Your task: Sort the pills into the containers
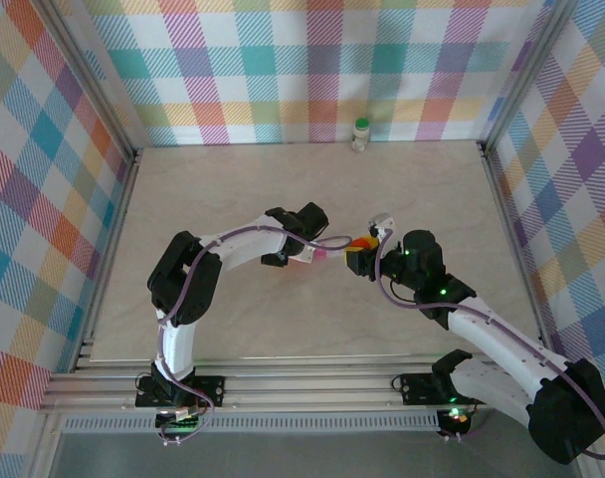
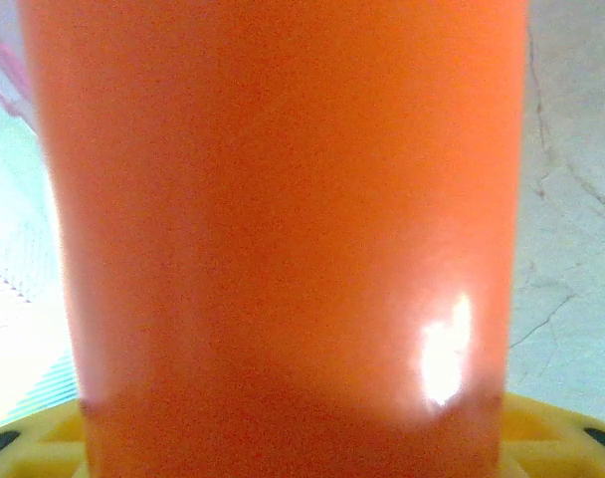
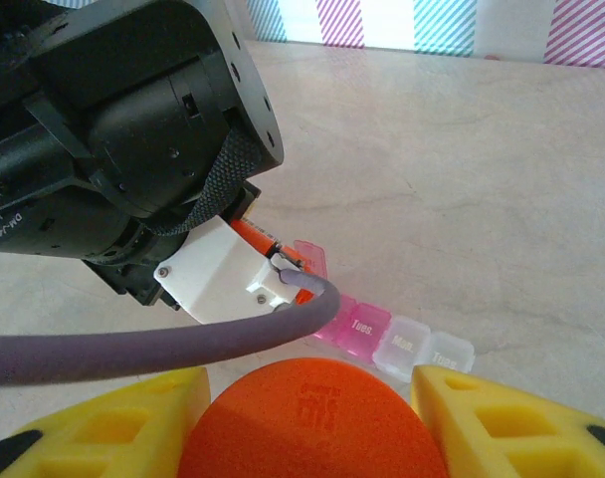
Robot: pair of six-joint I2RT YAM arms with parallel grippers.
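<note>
One orange vial (image 3: 312, 428) sits at the bottom centre of the right wrist view, clamped in the yellow right pincer (image 3: 307, 393). The raised lettering on its lid is too blurred to read. Just above it is a pill organiser (image 3: 377, 334), with one pink lid marked "Tues" and a clear one "Mon". In the middle of the overhead view the left pincer (image 1: 320, 253) is at the organiser's pink end; I cannot tell its grip. A green-capped white bottle (image 1: 361, 133) stands at top centre on the bench (image 1: 233, 189).

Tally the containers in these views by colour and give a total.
orange vial: 2
white bottle with green cap: 1
pink day-labelled pill strip: 1
Total: 4
</note>
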